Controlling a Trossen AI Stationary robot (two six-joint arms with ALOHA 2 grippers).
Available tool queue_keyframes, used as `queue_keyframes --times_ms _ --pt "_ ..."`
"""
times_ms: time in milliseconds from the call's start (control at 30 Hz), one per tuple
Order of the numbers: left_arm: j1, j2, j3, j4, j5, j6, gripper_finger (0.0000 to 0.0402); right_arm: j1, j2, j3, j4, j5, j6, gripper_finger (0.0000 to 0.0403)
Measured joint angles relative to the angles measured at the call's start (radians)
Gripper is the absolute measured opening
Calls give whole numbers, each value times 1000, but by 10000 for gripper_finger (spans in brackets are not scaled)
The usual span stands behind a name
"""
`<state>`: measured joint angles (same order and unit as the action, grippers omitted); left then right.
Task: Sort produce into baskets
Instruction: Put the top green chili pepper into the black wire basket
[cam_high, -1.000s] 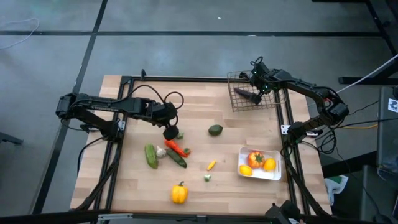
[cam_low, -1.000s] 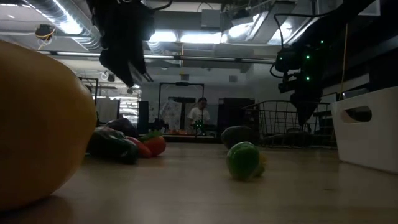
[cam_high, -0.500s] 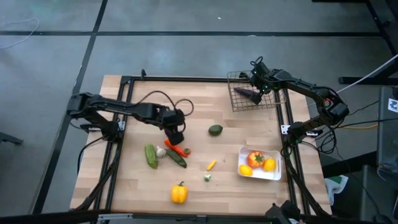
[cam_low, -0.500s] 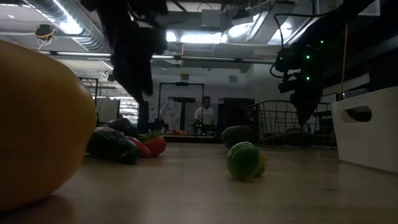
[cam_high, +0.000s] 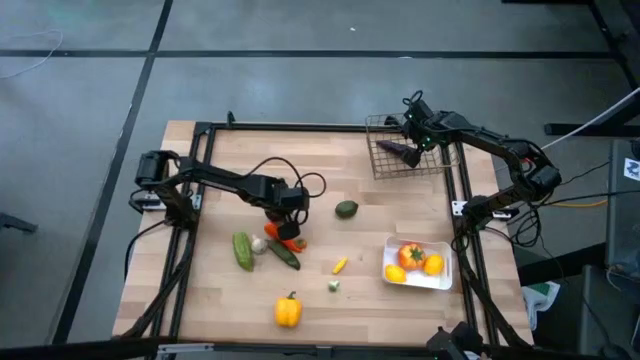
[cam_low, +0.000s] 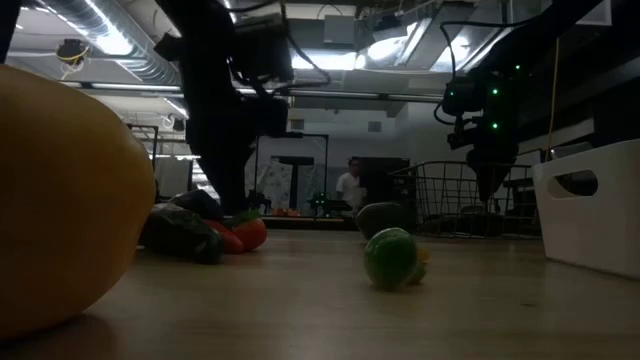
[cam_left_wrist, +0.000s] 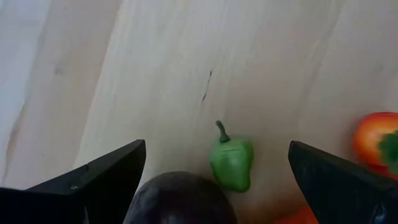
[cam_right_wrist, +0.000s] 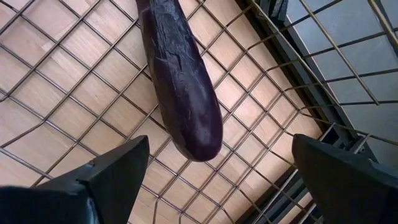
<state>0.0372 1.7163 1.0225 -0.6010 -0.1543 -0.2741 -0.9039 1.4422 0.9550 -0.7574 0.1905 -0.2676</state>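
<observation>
My left gripper (cam_high: 285, 216) hangs open, pointing down over a cluster of produce: an orange-red piece (cam_high: 286, 241), two green cucumbers (cam_high: 243, 250), white garlic (cam_high: 259, 244). In its wrist view my left gripper (cam_left_wrist: 216, 144) has a small green pepper (cam_left_wrist: 231, 163) and a dark purplish rounded piece (cam_left_wrist: 180, 199) lying on the table between its fingers, untouched. My right gripper (cam_right_wrist: 221, 140) stands open above a purple eggplant (cam_right_wrist: 183, 87) lying on the floor of the wire basket (cam_high: 405, 150). The white tray (cam_high: 440, 280) holds a tomato and lemons.
A green avocado-like piece (cam_high: 346, 209), a small yellow piece (cam_high: 340, 265), a small green piece (cam_high: 333, 285) and a yellow pepper (cam_high: 288, 310) lie loose on the wooden table. A person stands in the room beyond the far edge (cam_low: 350, 185).
My left gripper has come down toward the produce cluster, shifting a little toward the table's right edge and rolling about its own axis; its fingers stay open. The produce has not moved.
</observation>
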Motion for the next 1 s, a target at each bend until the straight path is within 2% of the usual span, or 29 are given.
queue_keyframes --times_ms 300,567,767,867,1000 --pt "1 53 -1 -12 -13 16 384 0 0 0 0 0 0 392" --pt "1 67 -1 -6 -13 19 325 0 -2 5 -10 0 0 392" --pt "1 67 -1 -4 -13 16 284 0 -32 80 -130 -41 0 392" --pt "1 67 -1 -2 -13 11 265 0 -81 102 -140 -109 0 392" --pt "1 67 -1 15 -13 -28 240 0 -168 104 -136 -327 0 392"
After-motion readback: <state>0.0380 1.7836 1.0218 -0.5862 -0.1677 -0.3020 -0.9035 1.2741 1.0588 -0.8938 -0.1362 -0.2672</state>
